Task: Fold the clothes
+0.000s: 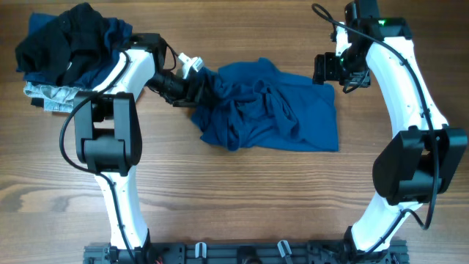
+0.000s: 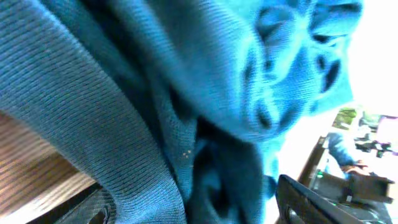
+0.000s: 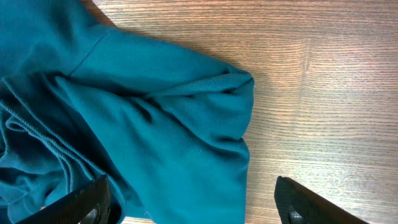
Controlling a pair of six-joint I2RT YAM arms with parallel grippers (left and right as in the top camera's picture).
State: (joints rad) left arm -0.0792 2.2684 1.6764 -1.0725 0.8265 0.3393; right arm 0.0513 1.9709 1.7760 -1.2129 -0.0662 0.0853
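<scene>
Overhead shows one blue shirt (image 1: 267, 106) lying crumpled at the middle of the table (image 1: 242, 205), its long axis running left to right across the frame. The left claw (image 1: 196, 88) sits at the shirt's upper left end, sunk into the bunched cloth. The right claw (image 1: 328, 70) hangs at the upper right corner, just beside the hem. Each arm is therefore nearest its own end of the shirt, and the cloth lies between the two claws.

In the left wrist view the shirt (image 2: 155, 93) fills nearly the whole frame. The two fingers (image 2: 308, 202) show only at the bottom corners, wide apart, with cloth heaped between them and no pinch to be seen.

In the right wrist view the claw (image 3: 191, 186) is also spread wide and holds nothing. The shirt (image 3: 143, 124) lies to the left and centre of that frame, and its rounded corner points toward bare wood on the right. My guess is that the next move is for the left claw to close on the cloth so the shirt can be drawn flat.

By count there are two arms, two claws, one shirt laid out, and one pile (image 1: 66, 51) in the upper left. The pile shows black, navy and grey pieces, but I cannot tell how many garments it holds.
</scene>
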